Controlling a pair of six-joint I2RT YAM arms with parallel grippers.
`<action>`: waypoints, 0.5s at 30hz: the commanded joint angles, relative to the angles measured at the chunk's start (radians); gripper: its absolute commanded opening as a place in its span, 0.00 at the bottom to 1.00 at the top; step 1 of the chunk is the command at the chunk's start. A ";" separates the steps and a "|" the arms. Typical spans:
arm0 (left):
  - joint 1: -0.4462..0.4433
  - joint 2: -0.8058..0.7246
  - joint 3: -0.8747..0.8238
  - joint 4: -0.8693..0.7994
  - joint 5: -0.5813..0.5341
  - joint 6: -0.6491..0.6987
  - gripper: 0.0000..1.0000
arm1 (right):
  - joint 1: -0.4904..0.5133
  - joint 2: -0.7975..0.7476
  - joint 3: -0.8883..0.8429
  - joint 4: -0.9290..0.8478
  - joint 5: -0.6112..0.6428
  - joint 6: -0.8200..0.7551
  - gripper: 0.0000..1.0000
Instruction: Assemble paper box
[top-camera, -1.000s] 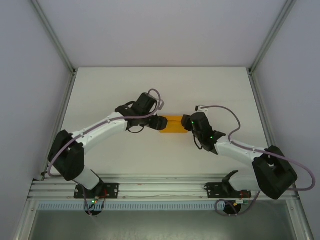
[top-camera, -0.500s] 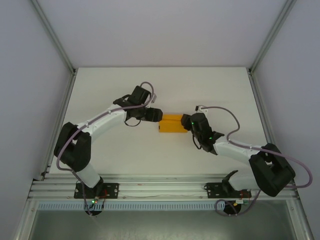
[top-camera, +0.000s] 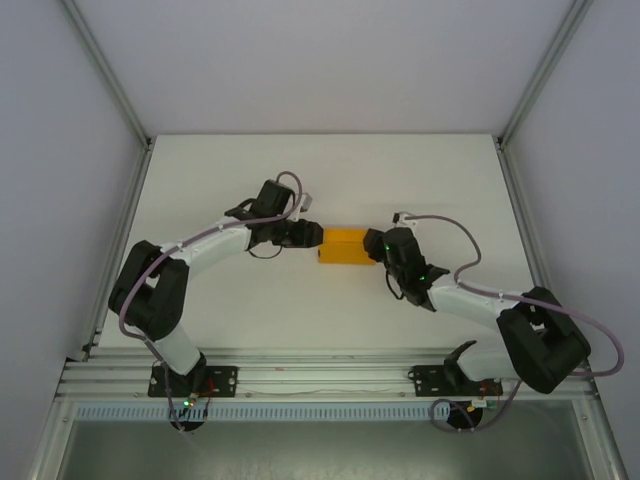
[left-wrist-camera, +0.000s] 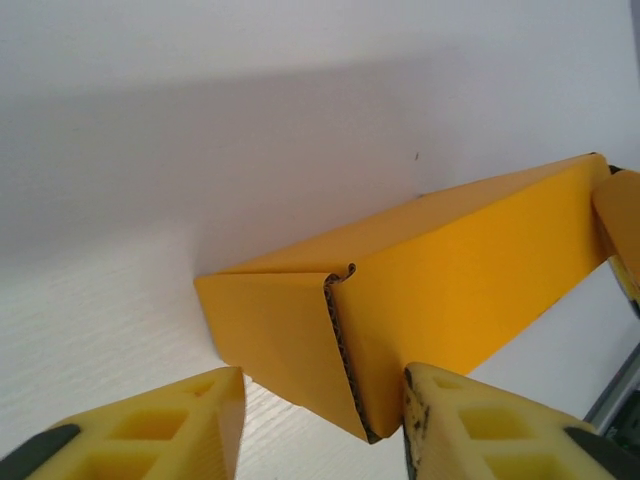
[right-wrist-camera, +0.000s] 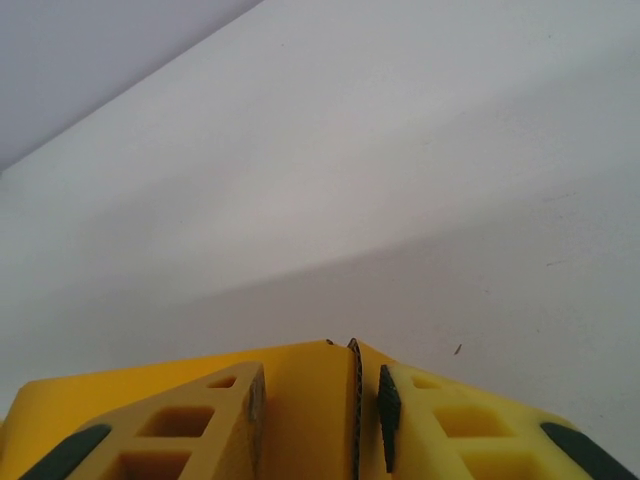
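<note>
The white table (top-camera: 420, 180) stands inside pale walls with metal frame posts, and the paper box (top-camera: 346, 246) lies on it between the two arms.

The left hand (top-camera: 314, 236) sits at the box's left end. From the left wrist camera its yellow fingers (left-wrist-camera: 160, 430) are partly open and straddle the lower corner of that end. One finger is just beside the card, and a strip of bare table shows between the other finger and the box.

The right hand (top-camera: 376, 246) is at the box's right end. From the right wrist camera its fingers (right-wrist-camera: 190, 425) stand narrowly apart on either side of a raw card edge. I cannot tell whether they pinch it.

The box (left-wrist-camera: 480, 270) is bright orange, long and low. Its left end flap is folded shut, and the corrugated edge curls slightly at that corner.
</note>
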 joint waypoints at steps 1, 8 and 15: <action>0.006 0.065 -0.070 -0.026 -0.038 -0.021 0.39 | -0.042 0.047 -0.111 -0.138 -0.071 0.019 0.32; 0.009 0.080 -0.107 0.005 -0.014 -0.038 0.23 | -0.070 0.066 -0.182 -0.003 -0.163 0.024 0.20; 0.009 0.098 -0.109 0.011 -0.010 -0.043 0.14 | -0.084 0.097 -0.223 0.101 -0.202 0.039 0.06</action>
